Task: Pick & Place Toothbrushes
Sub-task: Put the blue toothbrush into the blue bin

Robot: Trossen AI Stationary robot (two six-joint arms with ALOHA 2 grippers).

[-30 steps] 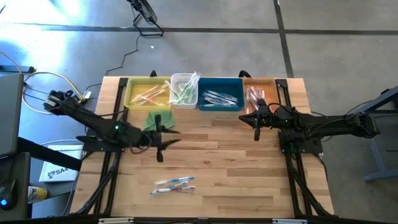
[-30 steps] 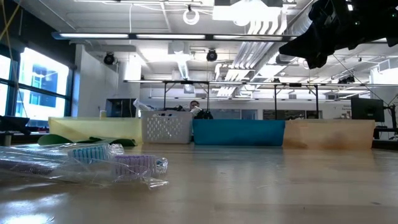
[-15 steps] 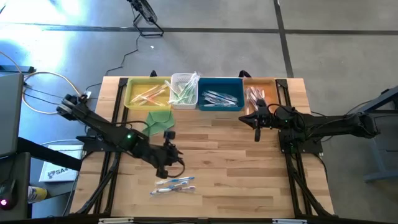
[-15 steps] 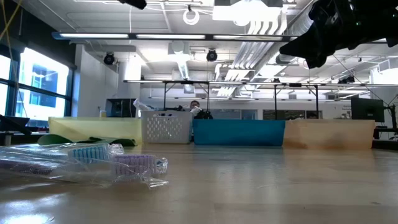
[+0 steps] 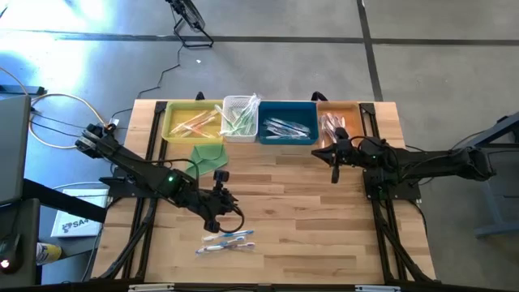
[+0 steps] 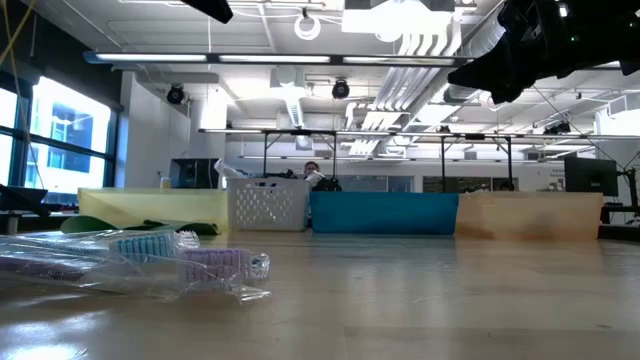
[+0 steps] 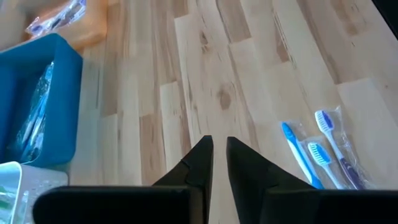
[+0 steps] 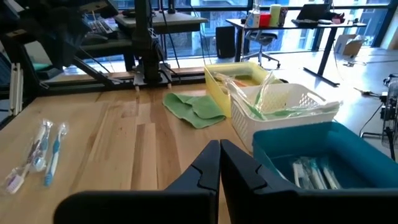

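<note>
Swung forward from beside the green cloth [image 5: 205, 155] a second ago, the left gripper [image 5: 217, 224] now hangs over the middle of the wooden table [image 5: 308, 235], just short of three wrapped toothbrushes [image 5: 226, 241] lying near the front edge — its fingers [image 7: 200, 163] nearly together with only a narrow slit between them, and nothing held. The wrapped brushes, blue-and-white in clear film, lie side by side and untouched. At the table's far edge a row of four bins holds the sorted brushes: a yellow bin [image 5: 174, 128], a white basket [image 5: 230, 104], a blue bin [image 5: 287, 109] and an orange bin [image 5: 349, 109]. The right gripper [image 5: 334, 157] has not shifted — it waits in front of the orange bin, fingers pressed together and empty.
</note>
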